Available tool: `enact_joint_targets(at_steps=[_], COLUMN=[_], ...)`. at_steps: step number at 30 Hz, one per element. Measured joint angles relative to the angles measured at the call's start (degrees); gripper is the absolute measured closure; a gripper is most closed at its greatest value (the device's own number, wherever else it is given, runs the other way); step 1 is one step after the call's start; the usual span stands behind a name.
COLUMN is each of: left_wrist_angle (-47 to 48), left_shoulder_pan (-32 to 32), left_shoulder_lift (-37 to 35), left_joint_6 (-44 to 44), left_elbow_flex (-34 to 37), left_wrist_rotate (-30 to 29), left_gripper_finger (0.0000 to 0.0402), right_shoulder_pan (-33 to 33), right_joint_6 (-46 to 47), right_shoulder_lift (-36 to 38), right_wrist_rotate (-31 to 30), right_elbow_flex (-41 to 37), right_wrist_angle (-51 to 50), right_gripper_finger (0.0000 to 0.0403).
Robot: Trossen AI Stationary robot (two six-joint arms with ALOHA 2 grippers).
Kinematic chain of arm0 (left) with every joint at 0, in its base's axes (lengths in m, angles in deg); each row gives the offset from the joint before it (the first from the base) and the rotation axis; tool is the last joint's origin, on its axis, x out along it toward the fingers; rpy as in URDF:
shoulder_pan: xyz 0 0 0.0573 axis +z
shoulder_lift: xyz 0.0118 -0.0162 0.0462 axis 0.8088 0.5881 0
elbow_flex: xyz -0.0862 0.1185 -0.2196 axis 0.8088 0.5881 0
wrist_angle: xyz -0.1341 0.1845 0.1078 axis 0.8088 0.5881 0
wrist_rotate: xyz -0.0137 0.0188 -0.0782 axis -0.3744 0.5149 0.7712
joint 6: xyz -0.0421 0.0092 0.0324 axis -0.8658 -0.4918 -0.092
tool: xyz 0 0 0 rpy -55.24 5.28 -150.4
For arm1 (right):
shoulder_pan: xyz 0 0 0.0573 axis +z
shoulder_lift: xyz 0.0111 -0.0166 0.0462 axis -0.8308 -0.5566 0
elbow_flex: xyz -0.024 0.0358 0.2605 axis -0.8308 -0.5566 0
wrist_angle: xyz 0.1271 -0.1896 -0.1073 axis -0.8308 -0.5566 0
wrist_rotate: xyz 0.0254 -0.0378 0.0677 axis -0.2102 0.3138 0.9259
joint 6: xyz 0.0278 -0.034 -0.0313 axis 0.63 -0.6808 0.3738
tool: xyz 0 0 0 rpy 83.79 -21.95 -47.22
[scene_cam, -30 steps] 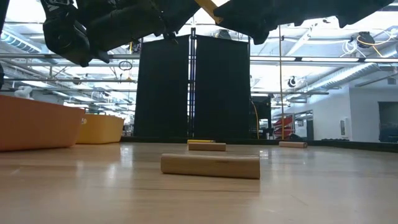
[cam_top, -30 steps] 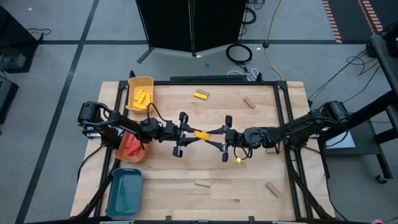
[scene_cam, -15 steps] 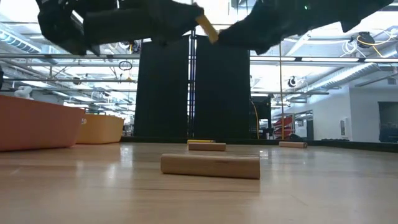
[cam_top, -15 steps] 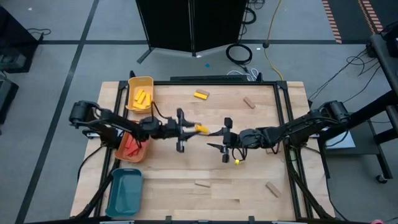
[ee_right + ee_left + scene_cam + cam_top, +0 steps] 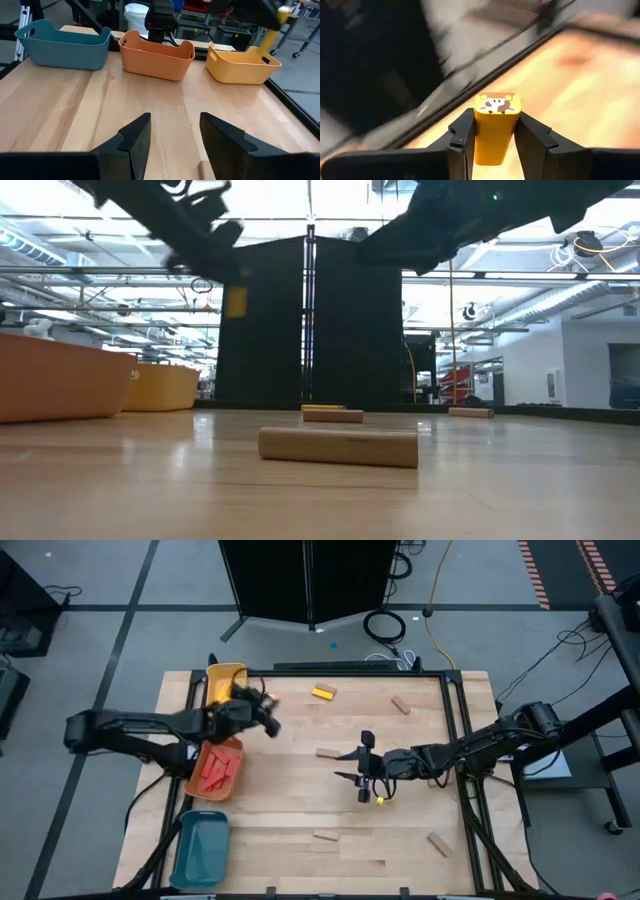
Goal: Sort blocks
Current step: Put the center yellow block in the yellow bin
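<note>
My left gripper (image 5: 268, 715) is shut on a yellow block (image 5: 495, 131) and is raised just beside the yellow tray (image 5: 222, 675) at the far left. In the low view the block (image 5: 236, 300) hangs high above the table. My right gripper (image 5: 360, 775) stands open over the table's middle with nothing between its fingers (image 5: 175, 130). One tan block (image 5: 328, 753) lies flat on the table just beyond it. A yellow block (image 5: 322, 692) and another tan one (image 5: 401, 705) lie toward the far edge, and two tan ones (image 5: 326, 835) toward the near edge. My left gripper pinches the yellow block by two opposite long sides (image 5: 479, 142) between its two fingers. The block stands crosswise to the fingers, and its end face with a small picture (image 5: 497, 104) sticks out above them. It is lifted clear of the table and the tray.
The yellow tray holds yellow blocks. Nearer stands an orange tray (image 5: 205, 790) with red blocks, and at the near left a teal tray (image 5: 200, 850). A small yellow bit (image 5: 381, 799) lies by my right gripper. A raised frame runs around the tabletop.
The two grippers were together at the yellow block over the table's middle. My left gripper has carried it off toward the far left, up to the yellow tray, sinking a little and tipping from pointing down toward level. The tan block beneath now shows. My right gripper has stayed, open.
</note>
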Motion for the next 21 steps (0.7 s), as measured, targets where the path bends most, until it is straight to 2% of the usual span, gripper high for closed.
enact_joint_targets(at_steps=[5, 9, 15, 21], left_wrist_angle=[22.3, 29.4, 31.6, 31.7], left_shoulder_pan=[9.3, 17.6, 26.2, 28.9], left_shoulder_lift=[-3.1, -3.3, -2.1, -1.5], left_joint_6=[-9.8, -10.0, -8.4, -2.9], left_elbow_flex=[-4.0, -4.4, -4.4, -4.4], left_wrist_rotate=[-1.8, -1.8, 0.2, 0.6], left_gripper_finger=[0.0299, 0.0299, 0.0299, 0.0299], right_shoulder_pan=[-0.2, -0.2, -0.2, -0.2], right_joint_6=[0.0, 0.0, 0.0, 0.0], right_shoulder_lift=[0.0, 0.0, 0.0, 0.0], right_wrist_rotate=[0.0, 0.0, 0.0, 0.0], right_elbow_flex=[0.0, 0.0, 0.0, 0.0], right_wrist_angle=[0.0, 0.1, 0.1, 0.2], right_gripper_finger=[0.0241, 0.0241, 0.0241, 0.0241])
